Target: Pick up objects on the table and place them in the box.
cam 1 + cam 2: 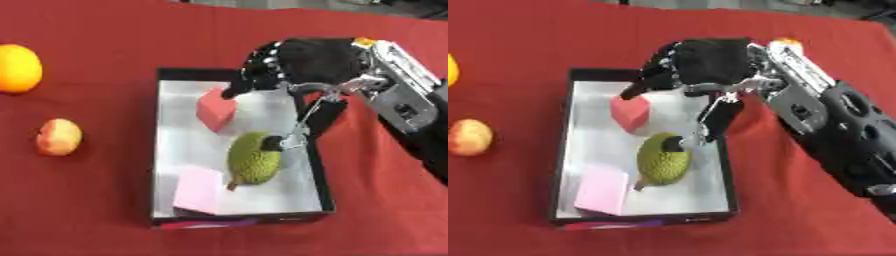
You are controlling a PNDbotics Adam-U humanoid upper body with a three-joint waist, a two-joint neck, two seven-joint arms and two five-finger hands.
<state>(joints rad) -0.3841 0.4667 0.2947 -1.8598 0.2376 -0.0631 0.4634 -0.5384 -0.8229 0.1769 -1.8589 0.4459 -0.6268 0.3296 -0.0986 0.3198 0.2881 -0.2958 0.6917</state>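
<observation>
Fingers (pixel 262 75) of the right hand (pixel 306 62) curl over the box (pixel 317 170), one tip at the red block (pixel 216 108) and the thumb reaching to the green spiky fruit (pixel 255 157); whether they clamp either I cannot tell. Both lie inside, beside a pink block (pixel 198 191). To do this well, let go fully and lift straight up clear of the wall. On the desk (pixel 87 200) wait an orange (pixel 17 68) and a peach (pixel 59 136). Left eye view shows most of the orange; right eye view clips it

Bright even light, soft blur (edges smeared), faint shadows
</observation>
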